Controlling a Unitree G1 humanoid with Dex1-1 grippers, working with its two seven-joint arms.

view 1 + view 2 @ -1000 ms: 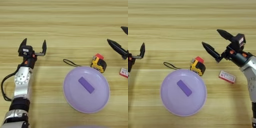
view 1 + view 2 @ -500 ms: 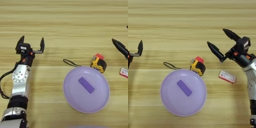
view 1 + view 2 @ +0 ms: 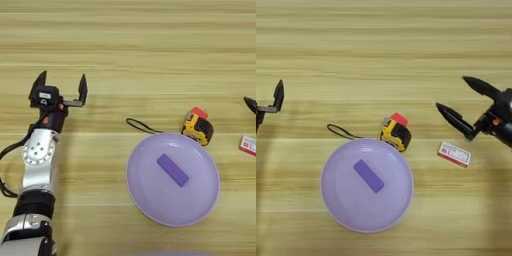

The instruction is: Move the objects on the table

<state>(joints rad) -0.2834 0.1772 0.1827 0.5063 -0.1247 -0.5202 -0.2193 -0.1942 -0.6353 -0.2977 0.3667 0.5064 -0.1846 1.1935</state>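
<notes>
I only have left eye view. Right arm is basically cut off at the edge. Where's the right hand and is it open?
Observer: The right hand hovers above the table, beyond the red-and-white box. Its two fingers are spread wide and hold nothing.
Operator: I only see a sliver of that box. Is it whole, and touching anything?
Observer: It lies flat and whole, apart from the tape measure and the lilac plate.
Operator: Is the hand over the box?
Observer: No. Its lower fingertip sits up and slightly left of the box, with bare table between them.
</notes>
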